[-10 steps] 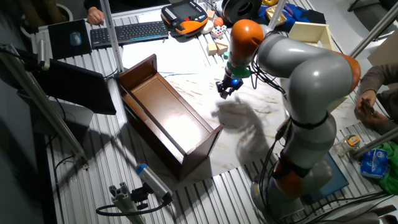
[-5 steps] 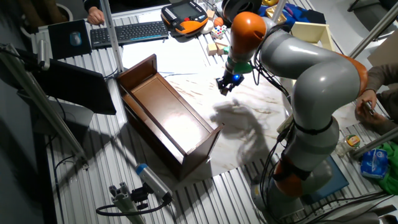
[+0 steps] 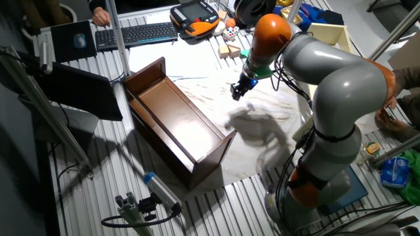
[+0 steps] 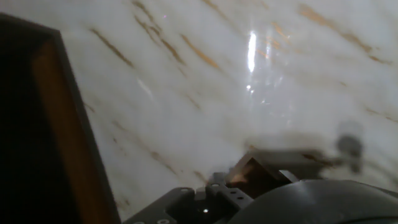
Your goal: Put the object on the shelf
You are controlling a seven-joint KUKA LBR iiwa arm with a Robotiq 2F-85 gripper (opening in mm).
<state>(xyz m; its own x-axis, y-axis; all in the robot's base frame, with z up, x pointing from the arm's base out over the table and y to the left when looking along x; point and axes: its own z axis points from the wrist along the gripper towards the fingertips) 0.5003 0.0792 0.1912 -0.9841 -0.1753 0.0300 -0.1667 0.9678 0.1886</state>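
Here, marbled tabletop (image 3: 262,105) under gripper (image 3: 237,91); ribbed grey surround (image 3: 111,170).

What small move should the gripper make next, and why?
Probably carry on sideways toward the dark shelf, keeping height. The gripper hangs above the marble surface, to the right of the shelf and apart from it. In the hand view a small tan-brown cube appears to sit at the fingers, and the shelf's edge shows at the left.

A keyboard (image 3: 136,33) lies beside an orange pendant (image 3: 195,18).
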